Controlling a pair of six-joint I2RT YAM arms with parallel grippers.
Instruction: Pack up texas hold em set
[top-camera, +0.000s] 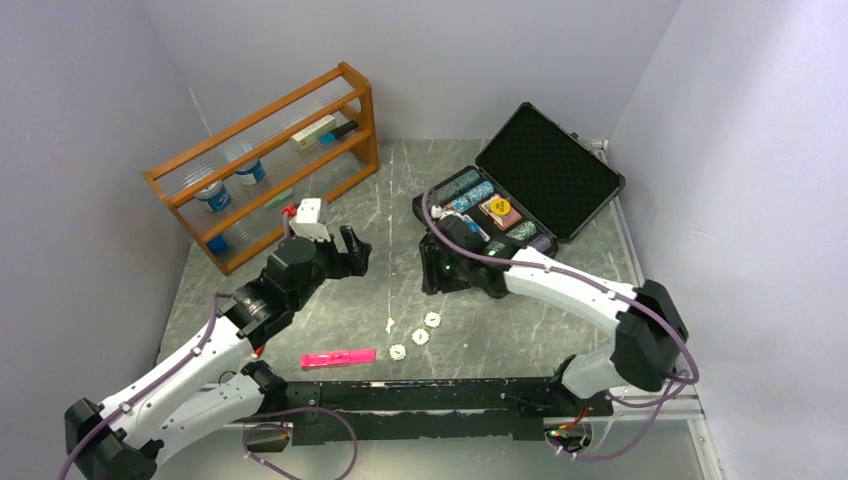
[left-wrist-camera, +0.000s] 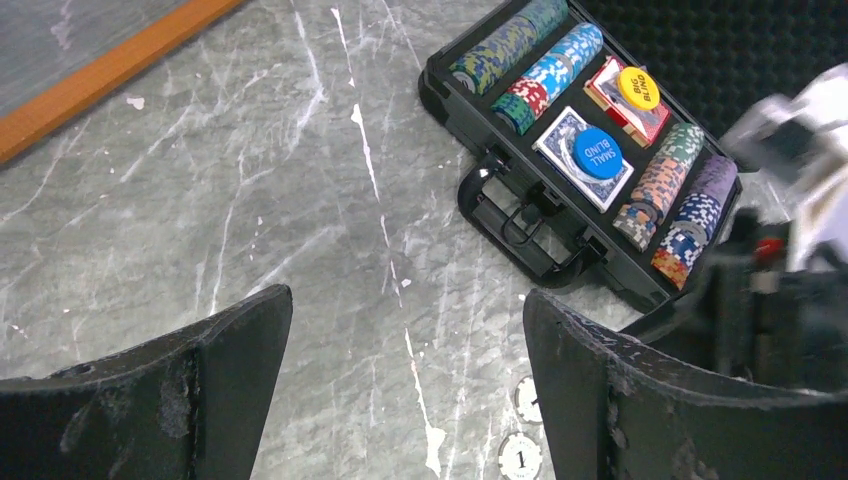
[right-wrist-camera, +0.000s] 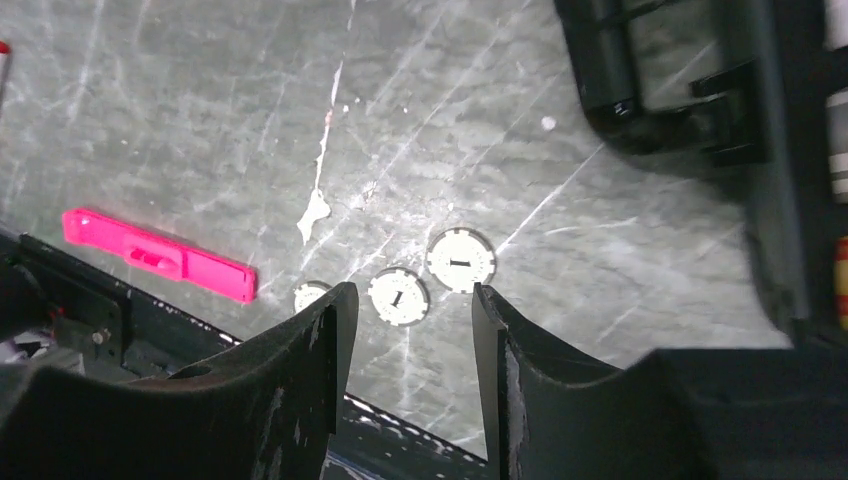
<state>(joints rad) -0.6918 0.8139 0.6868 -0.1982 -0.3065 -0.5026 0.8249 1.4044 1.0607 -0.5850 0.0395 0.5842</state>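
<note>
Overhead camera looks down; wrist cameras share white discs (right-wrist-camera: 461, 259).

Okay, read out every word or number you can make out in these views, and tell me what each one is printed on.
"BIG BLIND": on the yellow button.
"SMALL BLIND": on the blue button.
"1": on each of two white discs lying on the table.
The third white disc is partly hidden, so its mark is unreadable.
Any labels on the things in the wooden rack are too small to read.
</note>
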